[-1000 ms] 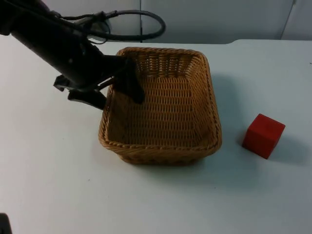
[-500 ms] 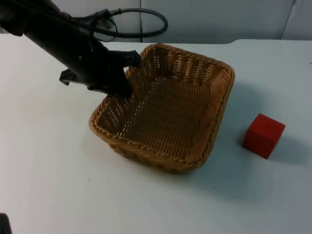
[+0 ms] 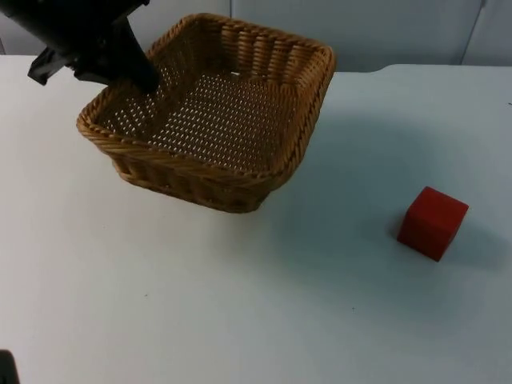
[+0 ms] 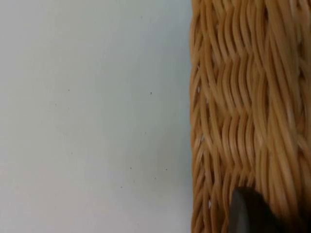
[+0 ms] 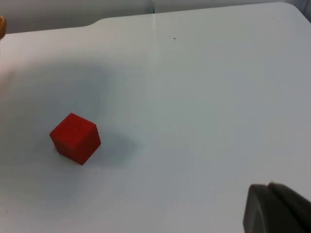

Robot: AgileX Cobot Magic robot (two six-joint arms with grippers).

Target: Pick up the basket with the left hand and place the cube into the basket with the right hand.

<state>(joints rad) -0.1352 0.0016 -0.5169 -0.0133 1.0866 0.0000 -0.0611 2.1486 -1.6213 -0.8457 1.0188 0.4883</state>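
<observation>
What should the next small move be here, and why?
Probably the right tool should start toward the red cube. The left tool grips the wicker basket by its rim and holds it tilted above the white table, while the cube sits untouched on the table, apart from the basket.

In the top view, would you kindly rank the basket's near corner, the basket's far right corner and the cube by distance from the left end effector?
1. Basket near corner, front.
2. Basket far right corner, behind.
3. Cube, far right.
The left end effector grips the left rim.
</observation>
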